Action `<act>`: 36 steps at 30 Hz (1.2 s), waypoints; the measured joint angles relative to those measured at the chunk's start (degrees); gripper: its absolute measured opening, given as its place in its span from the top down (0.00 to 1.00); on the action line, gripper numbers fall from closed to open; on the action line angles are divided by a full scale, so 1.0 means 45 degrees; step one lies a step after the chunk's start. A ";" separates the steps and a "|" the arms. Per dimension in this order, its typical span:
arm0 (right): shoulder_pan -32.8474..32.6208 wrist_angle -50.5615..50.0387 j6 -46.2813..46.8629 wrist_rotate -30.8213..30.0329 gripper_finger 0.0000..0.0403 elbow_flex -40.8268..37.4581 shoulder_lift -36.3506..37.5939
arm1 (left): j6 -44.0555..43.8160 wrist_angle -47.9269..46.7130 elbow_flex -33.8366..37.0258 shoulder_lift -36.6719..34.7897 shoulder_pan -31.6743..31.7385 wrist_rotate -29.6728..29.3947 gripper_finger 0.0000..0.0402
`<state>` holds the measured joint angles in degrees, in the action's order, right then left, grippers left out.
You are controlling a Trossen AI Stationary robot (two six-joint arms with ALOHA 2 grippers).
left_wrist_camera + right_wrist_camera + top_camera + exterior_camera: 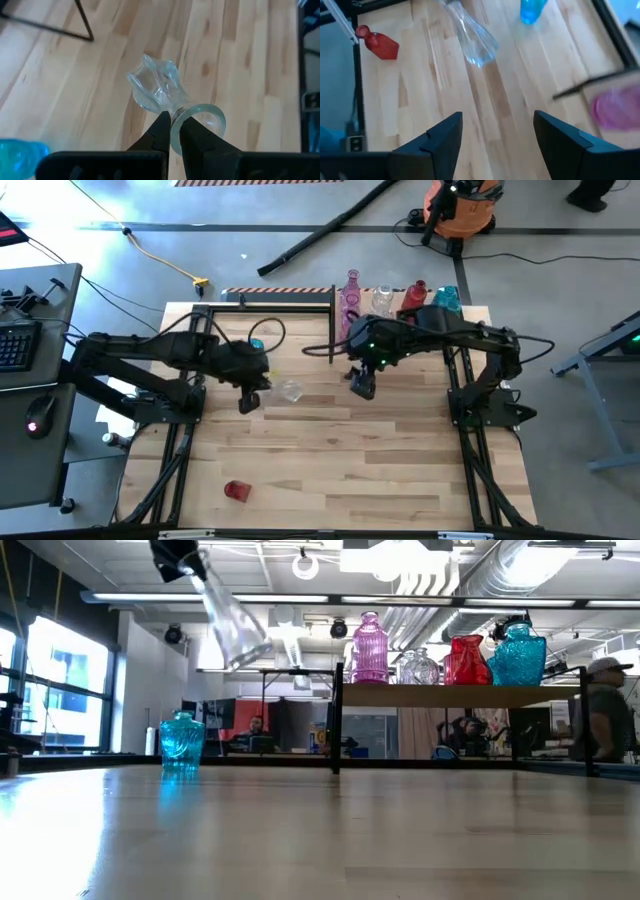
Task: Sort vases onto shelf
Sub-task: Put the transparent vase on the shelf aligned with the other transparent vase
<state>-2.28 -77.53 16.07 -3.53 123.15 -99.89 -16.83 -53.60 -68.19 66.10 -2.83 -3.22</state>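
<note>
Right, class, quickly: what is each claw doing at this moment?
Left claw: shut on the clear vase, gripping its rim, lifted off the table.
Right claw: open, holding nothing.

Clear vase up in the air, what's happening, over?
Left gripper shut on clear vase, lifted off the table. Right gripper open, empty, near shelf. Four vases already up there. Path looks unobstructed.

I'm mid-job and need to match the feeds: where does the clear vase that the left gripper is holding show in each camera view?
High view: clear vase just right of the left gripper, above the table.
Low view: upper left, hanging tilted, off the tabletop.
Left wrist view: centre, its rim pinched between the fingers.
Right wrist view: top centre.
Shared landmark: the teal vase standing on the table beside it.
</note>
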 joint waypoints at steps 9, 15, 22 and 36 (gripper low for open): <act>-0.0511 0.2147 -0.2891 -0.1643 0.44 0.0000 -0.1000 | -0.0222 0.1689 -0.0449 0.0012 0.0202 0.0004 0.98; -0.0522 0.2928 -0.3790 -0.1675 0.44 0.0000 -0.1785 | -0.0338 0.2717 -0.0449 0.0007 0.0214 -0.0585 0.98; -0.0522 0.4023 -0.4316 -0.1783 0.44 0.0000 -0.2322 | -0.0347 0.3631 -0.0449 0.0007 0.0209 -0.1030 0.98; -0.0522 0.5543 -0.4727 -0.1410 0.44 0.0000 -0.2452 | -0.0454 0.4728 -0.0449 0.0651 0.0209 -0.1073 0.98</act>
<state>-4.62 -52.58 -5.20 -9.88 123.15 -110.92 -18.87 -32.32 -70.22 69.03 -1.89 -8.05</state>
